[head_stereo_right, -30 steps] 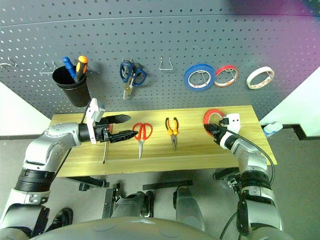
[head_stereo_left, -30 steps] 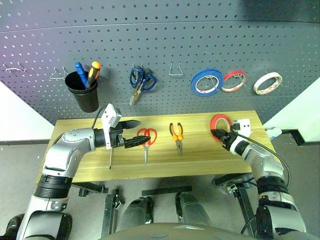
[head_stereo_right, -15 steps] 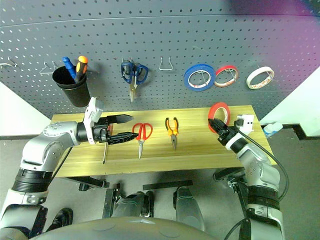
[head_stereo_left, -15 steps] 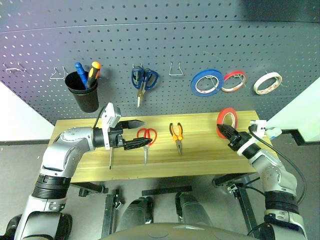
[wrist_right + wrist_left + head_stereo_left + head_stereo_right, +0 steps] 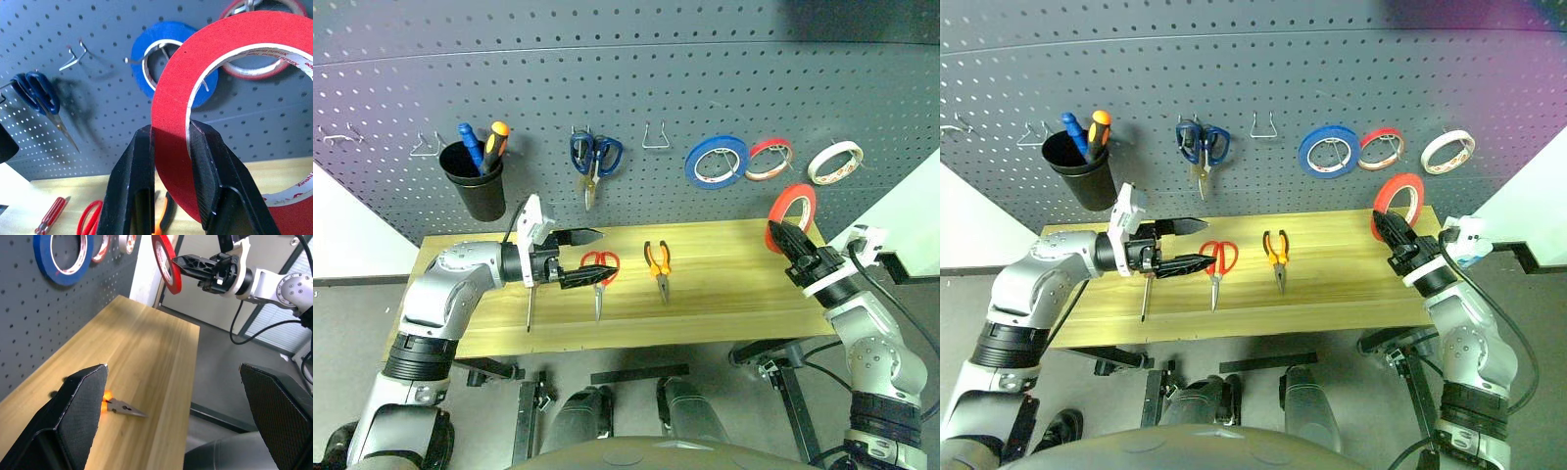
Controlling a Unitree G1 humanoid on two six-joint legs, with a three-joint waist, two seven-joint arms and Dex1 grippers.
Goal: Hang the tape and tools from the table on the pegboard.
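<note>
The tape point(image 5: 791, 208), pinched upright in the right gripper's point(image 5: 787, 238) jaws, has risen off the table point(image 5: 724, 294).

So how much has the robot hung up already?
The blue scissors look freshly hung. The right gripper holds the red tape up off the table, near the pegboard. The red scissors, pliers and screwdriver still lie waiting.

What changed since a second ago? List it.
The right gripper, shut on the red tape, lifted it off the table toward the pegboard. The open left gripper, red scissors, pliers and screwdriver stayed put.
</note>
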